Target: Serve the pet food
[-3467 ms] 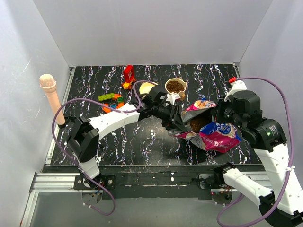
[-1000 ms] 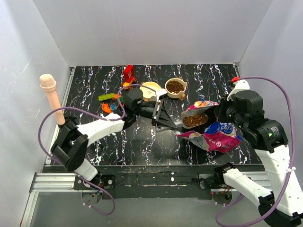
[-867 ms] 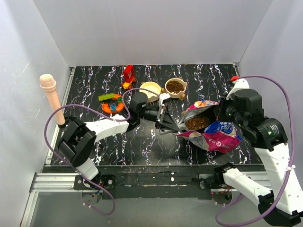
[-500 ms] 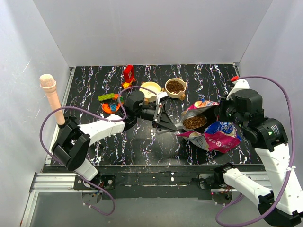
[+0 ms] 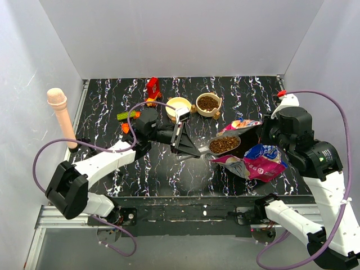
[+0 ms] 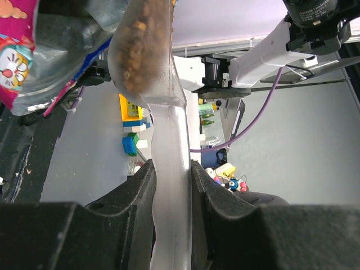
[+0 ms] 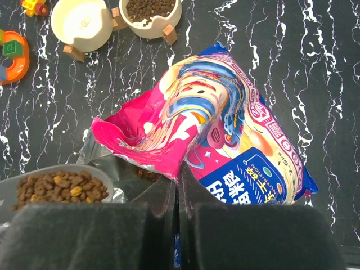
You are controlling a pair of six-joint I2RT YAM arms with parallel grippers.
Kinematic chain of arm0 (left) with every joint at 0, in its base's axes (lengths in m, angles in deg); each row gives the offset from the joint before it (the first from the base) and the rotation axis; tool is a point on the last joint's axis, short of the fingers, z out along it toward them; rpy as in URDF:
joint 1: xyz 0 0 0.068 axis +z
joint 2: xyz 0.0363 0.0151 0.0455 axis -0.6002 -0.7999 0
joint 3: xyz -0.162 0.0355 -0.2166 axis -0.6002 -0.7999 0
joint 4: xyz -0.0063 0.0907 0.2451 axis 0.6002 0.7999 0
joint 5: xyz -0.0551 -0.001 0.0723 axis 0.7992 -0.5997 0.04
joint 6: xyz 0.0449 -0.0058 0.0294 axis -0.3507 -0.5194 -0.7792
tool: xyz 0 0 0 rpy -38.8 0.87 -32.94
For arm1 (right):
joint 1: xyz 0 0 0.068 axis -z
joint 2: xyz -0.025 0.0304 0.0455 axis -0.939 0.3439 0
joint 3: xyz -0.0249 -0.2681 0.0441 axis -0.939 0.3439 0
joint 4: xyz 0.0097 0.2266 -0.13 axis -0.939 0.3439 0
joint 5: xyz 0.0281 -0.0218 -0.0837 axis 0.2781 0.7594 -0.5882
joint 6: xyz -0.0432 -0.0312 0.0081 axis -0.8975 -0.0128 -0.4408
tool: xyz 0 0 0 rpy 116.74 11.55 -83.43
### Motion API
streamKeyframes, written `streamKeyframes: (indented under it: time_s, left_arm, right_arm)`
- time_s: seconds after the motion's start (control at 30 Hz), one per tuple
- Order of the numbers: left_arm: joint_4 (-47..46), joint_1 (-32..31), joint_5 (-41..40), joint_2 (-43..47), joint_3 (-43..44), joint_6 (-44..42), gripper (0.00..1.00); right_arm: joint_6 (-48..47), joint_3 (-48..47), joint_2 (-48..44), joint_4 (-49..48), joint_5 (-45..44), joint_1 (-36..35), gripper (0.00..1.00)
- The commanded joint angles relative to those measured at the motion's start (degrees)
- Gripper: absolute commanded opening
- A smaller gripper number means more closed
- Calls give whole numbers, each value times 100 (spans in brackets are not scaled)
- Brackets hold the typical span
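The magenta-and-blue pet food bag (image 5: 256,159) lies at the right with its mouth open toward the left. My right gripper (image 5: 262,135) is shut on the bag's upper edge, which the right wrist view shows pinched between the jaws (image 7: 179,175). My left gripper (image 5: 191,151) is shut on the handle of a clear scoop (image 6: 171,208). The scoop's bowl (image 5: 224,144) is full of brown kibble (image 6: 143,45) and sits level just outside the bag's mouth. More kibble fills the right bowl (image 5: 208,103). The cream bowl (image 5: 178,106) beside it is empty.
Toy blocks lie at the back left: a red one (image 5: 152,86), a green one (image 5: 126,115) and an orange ring (image 7: 16,56). A pink microphone-shaped post (image 5: 61,115) stands at the left edge. White walls enclose the table.
My left arm has drawn back to the left, bringing the scoop out of the bag's mouth with a load of kibble. The right gripper has kept hold of the bag's edge.
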Motion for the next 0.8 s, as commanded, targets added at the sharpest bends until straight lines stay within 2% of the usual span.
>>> streamKeyframes:
  time_s: [0.0, 0.37, 0.7, 0.77]
  left_arm:
    - [169, 101, 68, 418, 89, -49, 0]
    - [82, 400, -160, 234, 1055, 328, 0]
    - [-242, 830, -854, -820, 2013, 645, 0]
    - [-78, 944, -986, -1066, 2251, 532, 0]
  right_arm:
    - [105, -249, -245, -735, -455, 12, 1]
    - [-53, -258, -324, -507, -534, 12, 1]
    - [-308, -223, -544, -366, -350, 12, 1]
    - [-317, -196, -605, -349, -297, 12, 1]
